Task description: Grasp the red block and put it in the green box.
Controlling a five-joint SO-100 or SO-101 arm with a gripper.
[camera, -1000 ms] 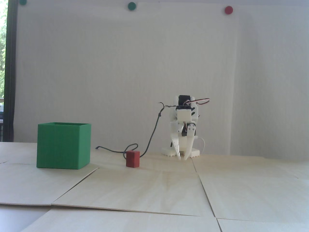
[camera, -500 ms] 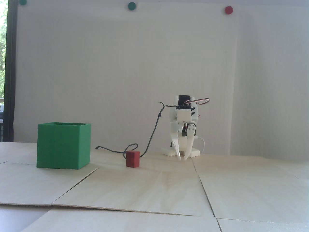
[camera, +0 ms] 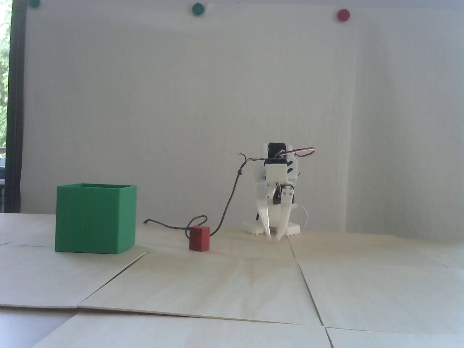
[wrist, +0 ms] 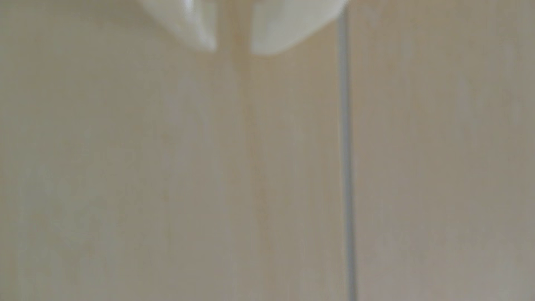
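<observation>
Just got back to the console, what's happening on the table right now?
Nothing is being handled yet. The gripper hangs folded down near the arm's base, its fingers nearly together with a narrow gap, holding nothing, over bare wooden table. In the fixed view the red block sits on the table to its left, untouched, and the green box stands further left, apart from it.

Pale wooden boards, white wall, coloured wall dots
</observation>
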